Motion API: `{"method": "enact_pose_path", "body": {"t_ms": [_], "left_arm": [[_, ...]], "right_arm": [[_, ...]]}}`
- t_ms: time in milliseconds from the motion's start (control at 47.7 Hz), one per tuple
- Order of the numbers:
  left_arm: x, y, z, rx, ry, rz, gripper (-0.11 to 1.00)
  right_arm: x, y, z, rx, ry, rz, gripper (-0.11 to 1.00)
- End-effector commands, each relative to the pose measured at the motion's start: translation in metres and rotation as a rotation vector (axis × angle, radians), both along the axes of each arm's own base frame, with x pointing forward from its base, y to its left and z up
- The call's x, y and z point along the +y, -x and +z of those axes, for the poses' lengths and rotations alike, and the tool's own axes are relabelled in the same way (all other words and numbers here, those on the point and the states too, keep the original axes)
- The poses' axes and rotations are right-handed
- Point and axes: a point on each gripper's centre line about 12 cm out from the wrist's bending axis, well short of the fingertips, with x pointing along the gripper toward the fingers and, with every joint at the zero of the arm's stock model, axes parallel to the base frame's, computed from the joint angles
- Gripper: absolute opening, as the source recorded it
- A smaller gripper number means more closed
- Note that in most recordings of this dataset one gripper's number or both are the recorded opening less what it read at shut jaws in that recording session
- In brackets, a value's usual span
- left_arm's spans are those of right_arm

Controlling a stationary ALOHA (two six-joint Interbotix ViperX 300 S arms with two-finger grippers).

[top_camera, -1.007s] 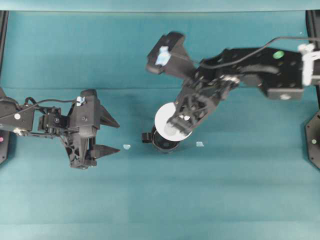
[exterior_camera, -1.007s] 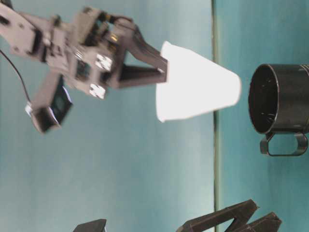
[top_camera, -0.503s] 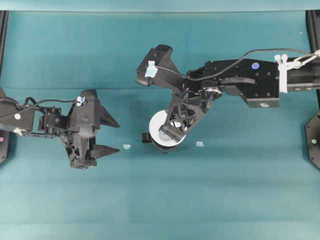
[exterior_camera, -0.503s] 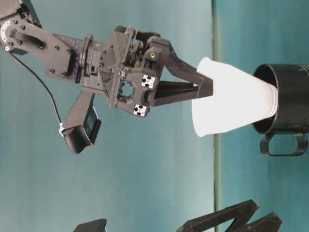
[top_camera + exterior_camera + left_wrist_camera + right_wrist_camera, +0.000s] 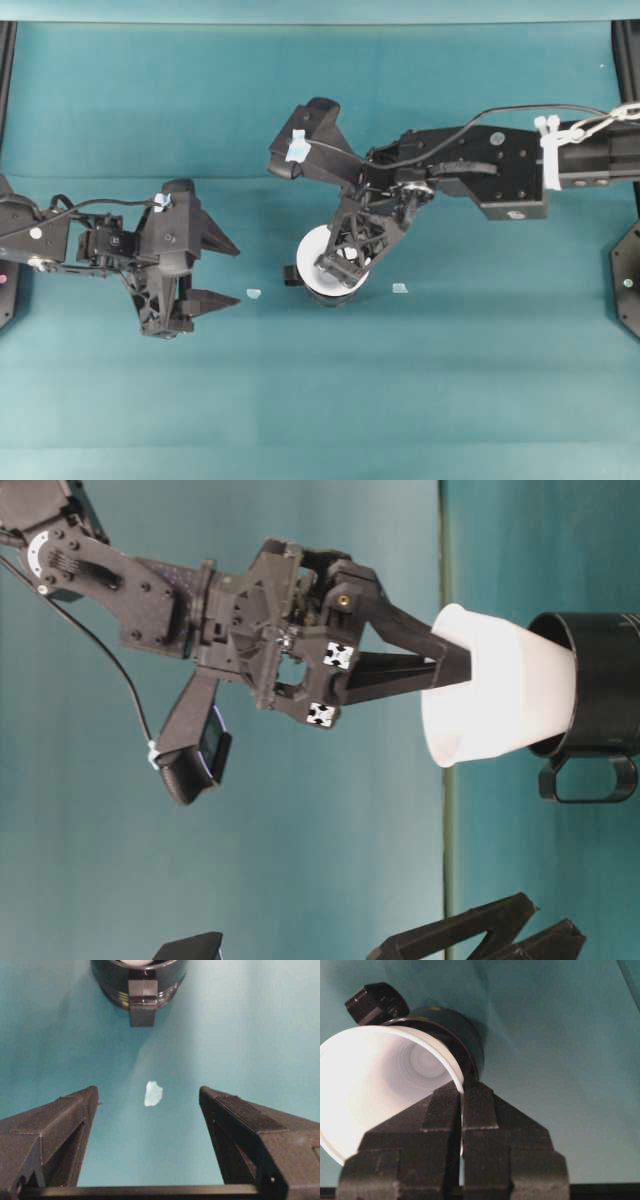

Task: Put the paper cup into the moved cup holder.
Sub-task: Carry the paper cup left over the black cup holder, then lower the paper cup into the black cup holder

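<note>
Right arm [image 5: 470, 170] outstretched over cup holder [image 5: 600, 695]

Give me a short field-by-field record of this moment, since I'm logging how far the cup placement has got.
paper cup: white, tilted, its base inside the holder's mouth, rim outside
cup holder: black, round, on the teal table, tab on its side
right gripper: shut on the paper cup's rim, one finger inside, one outside
left gripper: open, empty, apart from the holder
table: teal cloth, small pale scrap lying between the left fingers
stage: cup partly inserted, not released
</note>
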Motion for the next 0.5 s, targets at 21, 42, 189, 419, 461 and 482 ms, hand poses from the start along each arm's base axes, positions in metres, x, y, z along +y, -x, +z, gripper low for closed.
{"method": "enact_pose_path", "body": {"t_ms": [21,42,189,419,461,482], "left_arm": [[-0.0010,-0.0051,0.0065,-0.025,-0.001,-0.004,0.83],[-0.0006,-0.0056,0.0065,-0.025,-0.001,-0.003,0.83],[-0.0006,-0.0061,0.0060,-0.023,-0.001,-0.003,0.83],[-0.0006,-0.0092,0.0057,-0.021,-0.002,-0.004,0.83],[-0.0006,-0.0098,0.0064,-0.025,-0.002,-0.004,0.83],[-0.0006,-0.0102,0.0063,-0.025,-0.002,-0.004,0.83]], "right_arm": [[0.0023,-0.0013,0.0034,-0.012,0.004,0.011,-0.08],[0.0024,-0.0016,0.0028,-0.012,0.003,0.010,-0.08],[0.0028,-0.0023,-0.0016,-0.001,0.003,0.014,-0.08],[0.0061,-0.0021,-0.0057,0.015,0.001,0.022,-0.08],[0.0063,-0.0018,-0.0058,0.018,0.000,0.021,-0.08],[0.0061,-0.0016,-0.0058,0.020,0.001,0.022,-0.08]]}}
